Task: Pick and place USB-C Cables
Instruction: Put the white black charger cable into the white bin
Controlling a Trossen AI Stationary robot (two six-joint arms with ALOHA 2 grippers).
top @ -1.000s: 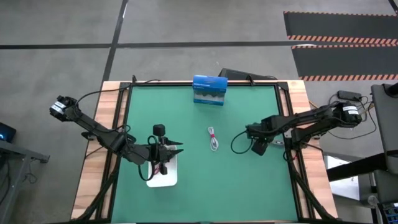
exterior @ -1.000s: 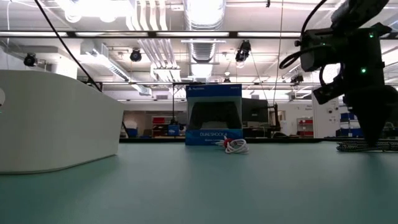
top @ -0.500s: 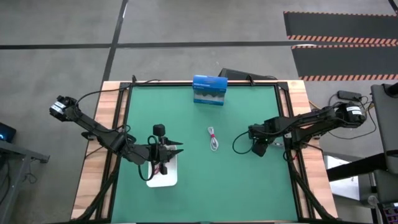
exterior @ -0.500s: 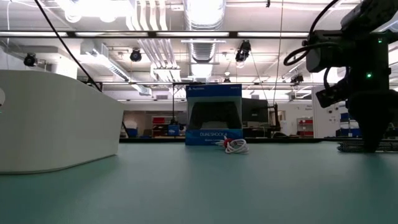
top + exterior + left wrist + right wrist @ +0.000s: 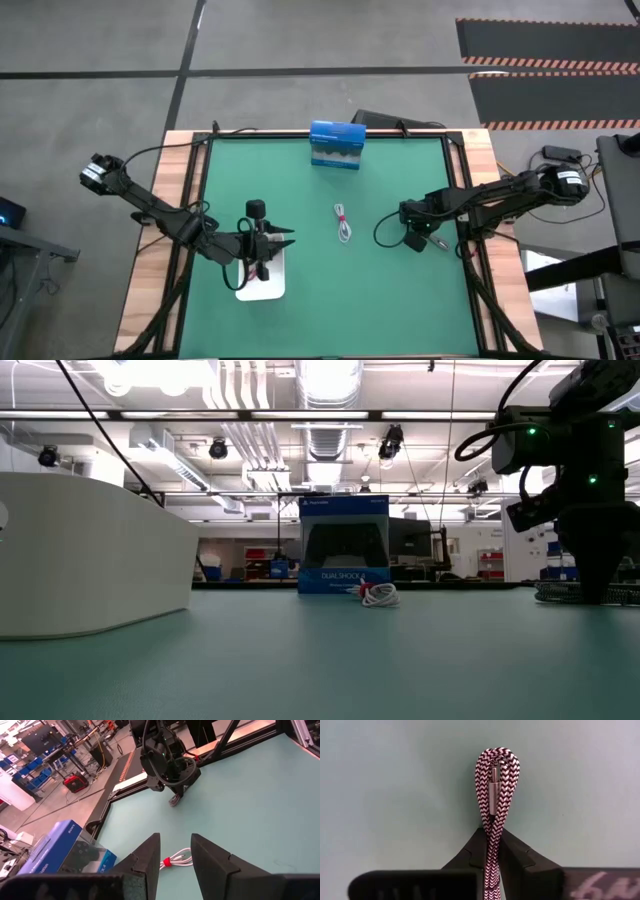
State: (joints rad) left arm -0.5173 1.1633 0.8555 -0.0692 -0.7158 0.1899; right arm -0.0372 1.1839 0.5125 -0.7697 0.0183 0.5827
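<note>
A: The right claw (image 5: 491, 851) is down at the table (image 5: 400, 290) on its right side, its 2 fingers (image 5: 470, 855) pinched onto a braided cable (image 5: 495, 785) woven in black and white with a pinkish tint. The cable's folded loop sticks out ahead of the fingertips and lies flat on the green surface, a metal plug showing inside the loop.

B: And the left claw (image 5: 174, 851)?

A: It hangs over the white tray (image 5: 262, 285) near the table's front left, fingers spread with a gap between them.

B: Other cables?

A: 1 white cable (image 5: 343, 222), bound with a small red tie, lies near the middle of the table, well apart from both claws. The blue box (image 5: 337, 144) stands at the far edge behind it. From the high view, a dark and red shape sits in the tray under the left claw; I cannot tell what it is.
</note>
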